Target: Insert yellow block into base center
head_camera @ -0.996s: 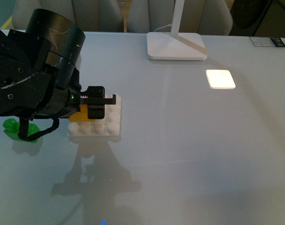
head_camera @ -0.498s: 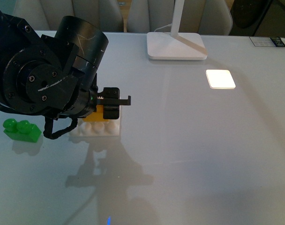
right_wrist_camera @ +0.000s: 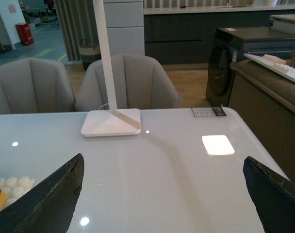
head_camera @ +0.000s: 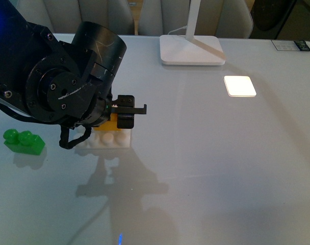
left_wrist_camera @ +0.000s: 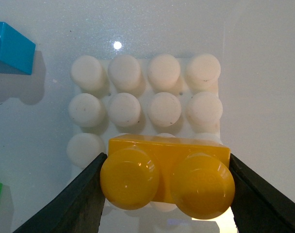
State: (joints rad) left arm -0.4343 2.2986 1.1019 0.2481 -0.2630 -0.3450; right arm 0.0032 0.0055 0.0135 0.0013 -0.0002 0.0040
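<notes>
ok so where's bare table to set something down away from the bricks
The whole right half is bare, from the lamp foot and light patch down to the near edge. Crowded on the left: the left tool holds the yellow block at the base, green brick beside.

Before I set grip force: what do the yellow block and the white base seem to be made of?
The yellow block looks like glossy moulded plastic: bright highlights sit on its two rounded studs. The base looks like plastic too, but more matte, off-white, with soft shading and faint specks on its studs. Judged by look alone.
</notes>
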